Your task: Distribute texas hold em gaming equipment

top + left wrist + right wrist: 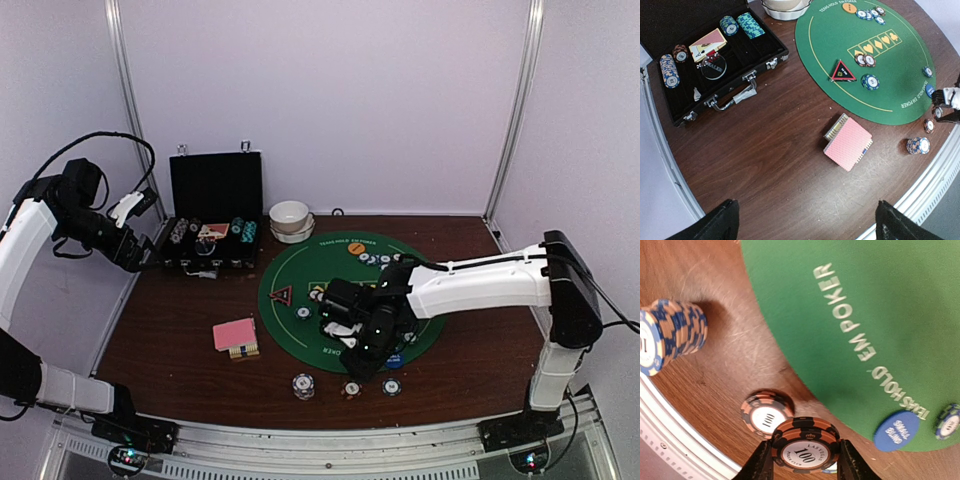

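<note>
A dark wooden table (180, 340) carries a round green poker mat (865, 300). The right gripper (365, 345), partly closed, pinches an orange-black 100 chip (804, 449) by its rim. It hangs over the wood at the mat's near edge, just beside a lying 100 chip (765, 415). The left gripper (807, 227) hangs wide open and empty, well away.

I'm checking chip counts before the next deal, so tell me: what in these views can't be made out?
- Right wrist view: the pale sliver behind the 100 chip in the right pincer is almost wholly hidden by it.
- Right wrist view: the blue-and-orange stack is cut by the left edge.
- Top view: chips in the case are too small to count.
</note>
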